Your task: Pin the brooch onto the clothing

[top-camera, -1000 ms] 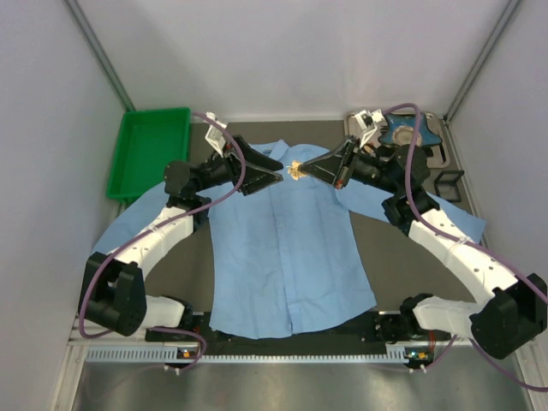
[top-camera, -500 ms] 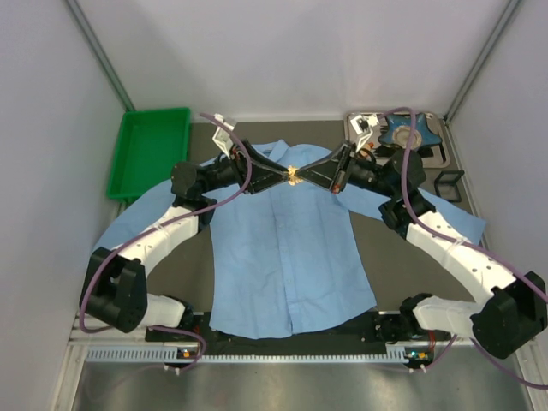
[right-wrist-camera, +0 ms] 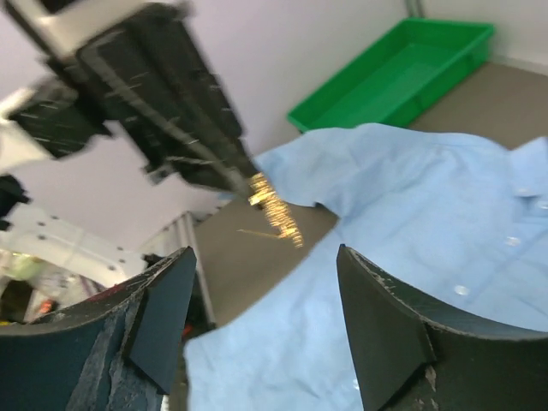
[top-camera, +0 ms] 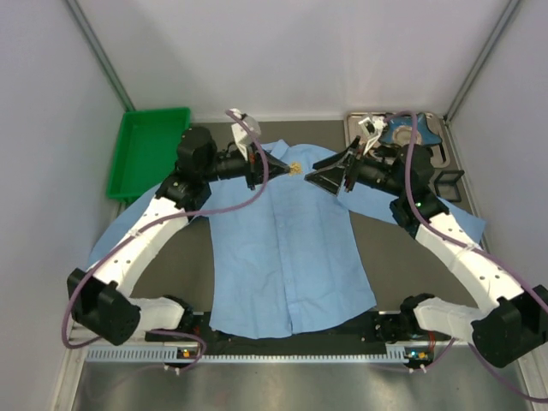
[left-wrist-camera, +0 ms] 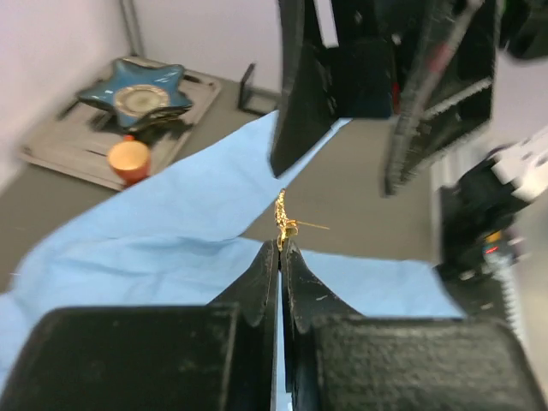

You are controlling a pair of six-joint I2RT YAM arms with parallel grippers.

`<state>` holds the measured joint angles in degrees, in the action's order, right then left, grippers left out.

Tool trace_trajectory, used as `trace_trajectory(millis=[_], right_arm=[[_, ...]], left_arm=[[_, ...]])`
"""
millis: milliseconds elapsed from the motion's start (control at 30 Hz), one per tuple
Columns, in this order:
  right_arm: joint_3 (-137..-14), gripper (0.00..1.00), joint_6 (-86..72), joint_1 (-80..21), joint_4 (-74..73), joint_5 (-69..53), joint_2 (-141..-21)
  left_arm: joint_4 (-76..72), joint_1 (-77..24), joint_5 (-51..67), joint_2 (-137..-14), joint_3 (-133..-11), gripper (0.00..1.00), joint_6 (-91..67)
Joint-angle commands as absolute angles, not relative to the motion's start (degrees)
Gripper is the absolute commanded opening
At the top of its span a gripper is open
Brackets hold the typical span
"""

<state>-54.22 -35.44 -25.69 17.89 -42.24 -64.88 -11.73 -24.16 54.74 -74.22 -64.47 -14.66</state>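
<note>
The light blue clothing (top-camera: 287,248) lies flat on the dark table, collar toward the back. Above the collar my left gripper (top-camera: 286,166) is shut on the small gold brooch (top-camera: 293,168). In the left wrist view the brooch (left-wrist-camera: 282,219) sticks up from the closed fingertips, its thin pin pointing right. My right gripper (top-camera: 321,171) hangs just to the right of it, open and holding nothing. From the right wrist the brooch (right-wrist-camera: 274,210) appears blurred between and beyond my spread fingers (right-wrist-camera: 390,321), held by the left gripper (right-wrist-camera: 244,184) over the clothing (right-wrist-camera: 428,231).
A green bin (top-camera: 150,150) stands at the back left. At the back right a grey tray (top-camera: 437,128) carries a blue star-shaped dish (top-camera: 402,131); the left wrist view also shows an orange cup (left-wrist-camera: 130,159) there. A small black stand (top-camera: 448,184) sits beside the tray.
The brooch has passed from my right gripper to my left. The left jaws closed on it, and the right jaws opened and drew back to the right.
</note>
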Motion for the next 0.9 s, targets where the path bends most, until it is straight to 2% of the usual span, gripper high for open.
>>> trace_trajectory(millis=[0, 133, 267, 367, 567, 600, 733, 867], right_arm=[[-59.32, 0.71, -17.00, -23.91, 4.94, -42.71, -61.44], [-59.06, 0.78, -14.85, -23.91, 1.85, -43.24, -61.26], [-59.24, 0.84, -13.80, -23.82, 0.35, -43.94, -62.05], [-59.59, 0.83, -13.10, -23.91, 0.18, -45.78, -63.10], [-60.12, 0.81, -10.81, -23.91, -1.30, -51.40, -66.62], [-60.38, 0.81, -10.03, -23.91, -1.67, -52.11, -67.14], [-60.64, 0.79, -8.27, -24.78, -1.93, -55.28, -68.99], [-61.08, 0.74, -7.03, -27.15, -3.24, -57.04, -70.22]], left_arm=[[30.75, -32.95, 31.94, -68.73, -72.07, 0.00, 35.38], [32.69, -36.12, 19.80, -67.85, -70.40, 0.00, 39.37], [33.49, -35.86, 19.32, -67.67, -71.01, 0.00, 41.40], [37.78, -34.10, 24.34, -70.39, -76.02, 0.00, 39.75], [48.76, -29.72, 43.22, -78.81, -83.31, 0.00, 31.21], [52.35, -28.66, 50.12, -80.49, -85.84, 0.00, 29.03], [62.48, -23.39, 64.22, -88.58, -92.10, 0.00, 29.71], [59.61, -23.29, 66.09, -88.95, -91.68, 0.00, 28.75]])
